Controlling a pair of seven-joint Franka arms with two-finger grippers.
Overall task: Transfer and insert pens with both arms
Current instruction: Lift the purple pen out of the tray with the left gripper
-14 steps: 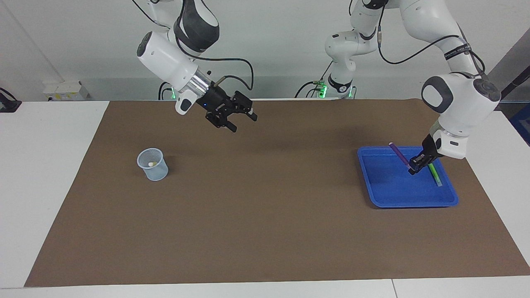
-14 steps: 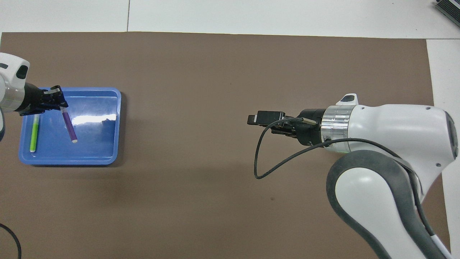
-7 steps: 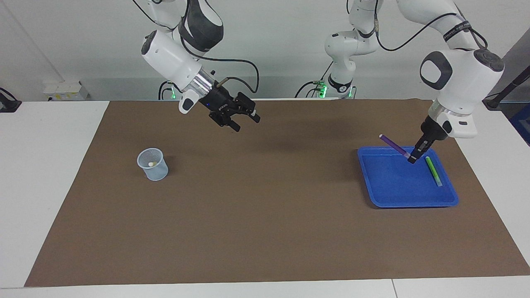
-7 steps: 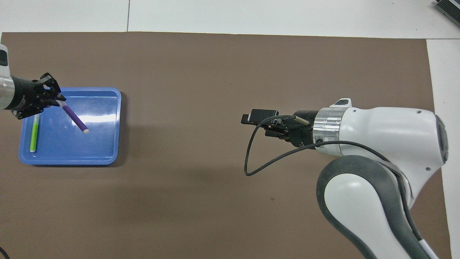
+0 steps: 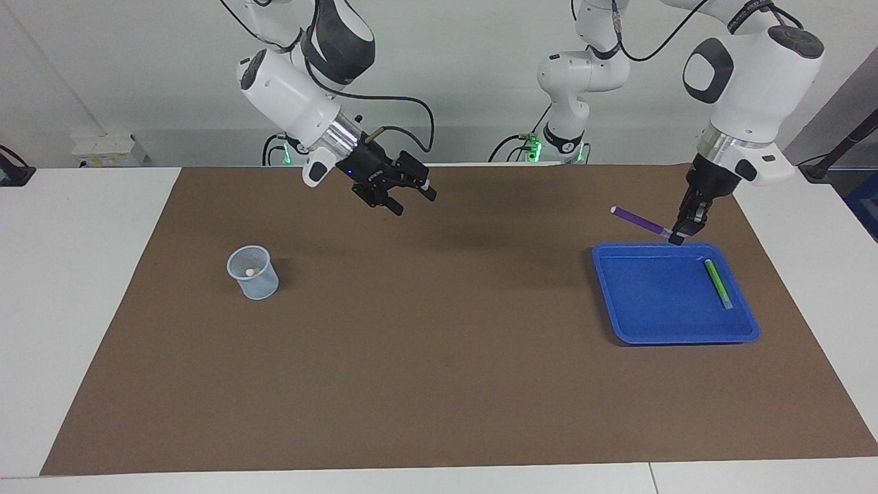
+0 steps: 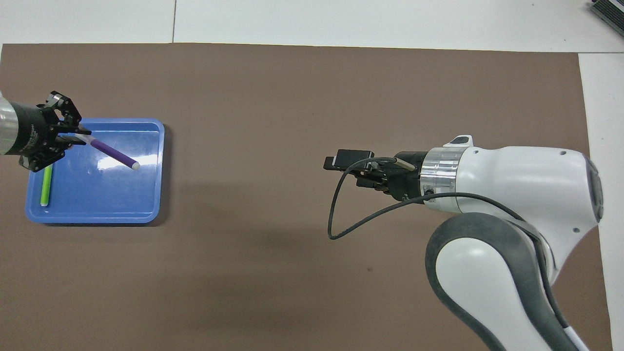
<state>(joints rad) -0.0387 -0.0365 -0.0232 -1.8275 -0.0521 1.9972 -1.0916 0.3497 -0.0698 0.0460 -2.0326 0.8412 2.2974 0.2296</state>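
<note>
over the blue tray [image 5: 675, 329] | left tool [image 5: 678, 235] held shut on purple pen [image 5: 639, 221] by one end | right tool [image 5: 409, 197] waited open over bench [image 5: 439, 384] | pen looked light, stiff, slippery; mid-barrel suited handover

left gripper [image 5: 678, 237] jaws clamped, right gripper [image 5: 410, 199] jaws spread

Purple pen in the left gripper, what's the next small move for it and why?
Probably carry the purple pen toward mid-table for a handover. The left gripper grips it by one end, lifted clear of the blue tray, where the green pen lies. The right gripper hangs open over the mat, and the mesh cup stands on the right arm's side of the mat.
</note>
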